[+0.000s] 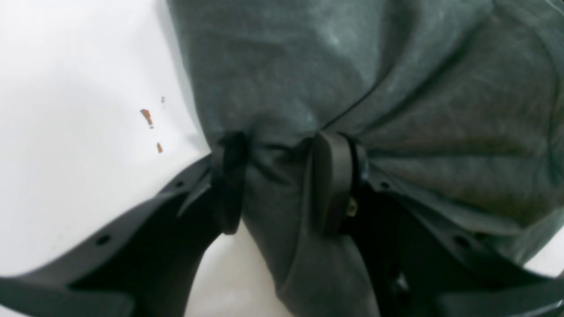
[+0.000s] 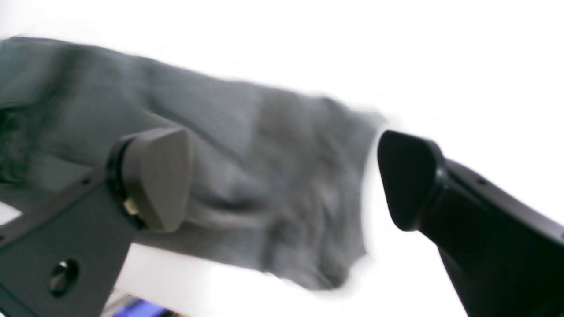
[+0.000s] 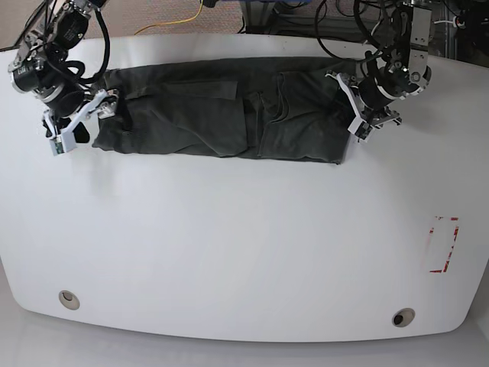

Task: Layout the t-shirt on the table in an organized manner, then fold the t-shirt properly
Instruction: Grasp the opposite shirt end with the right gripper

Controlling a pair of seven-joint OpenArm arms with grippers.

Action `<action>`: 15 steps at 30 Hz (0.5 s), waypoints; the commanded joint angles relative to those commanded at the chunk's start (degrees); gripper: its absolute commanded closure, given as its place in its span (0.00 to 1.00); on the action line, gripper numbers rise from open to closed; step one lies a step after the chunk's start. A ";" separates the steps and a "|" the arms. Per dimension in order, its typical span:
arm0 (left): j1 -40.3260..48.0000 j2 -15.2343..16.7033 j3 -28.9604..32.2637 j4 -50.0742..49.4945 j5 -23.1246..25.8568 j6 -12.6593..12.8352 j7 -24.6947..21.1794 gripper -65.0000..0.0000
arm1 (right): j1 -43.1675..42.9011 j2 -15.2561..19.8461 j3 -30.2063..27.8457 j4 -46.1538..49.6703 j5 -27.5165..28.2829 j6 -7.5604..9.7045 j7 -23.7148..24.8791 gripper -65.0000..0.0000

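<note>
The table carries a red tape rectangle at 4 o'clock. Farther, toward 12 o'clock, the t-shirt lies as a wrinkled band. The left gripper pinches its edge; the right gripper stands wide apart at the opposite end.

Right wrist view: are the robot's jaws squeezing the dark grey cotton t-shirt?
No, the right gripper has its jaws wide apart, with the dark grey cotton t-shirt lying behind them.

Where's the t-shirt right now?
In the base view the t-shirt lies along the table's far edge, between the open right gripper and the left gripper pinching it.
</note>
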 joint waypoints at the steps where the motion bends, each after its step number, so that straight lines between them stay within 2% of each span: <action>1: 0.00 0.00 0.00 0.00 0.00 0.00 0.00 0.63 | 0.44 0.44 0.97 -2.20 0.35 0.00 -0.18 0.00; 4: 0.00 0.00 0.00 0.00 0.00 0.00 0.00 0.63 | 1.32 2.20 3.60 -11.87 1.49 0.00 -0.09 0.00; 8: 0.00 0.00 0.00 0.18 0.00 0.00 0.00 0.63 | 3.25 4.92 4.13 -21.80 1.41 0.00 0.18 0.00; 15: 0.00 0.00 0.00 0.35 0.00 0.00 0.00 0.63 | 2.11 5.27 3.78 -23.74 1.58 0.00 1.85 0.00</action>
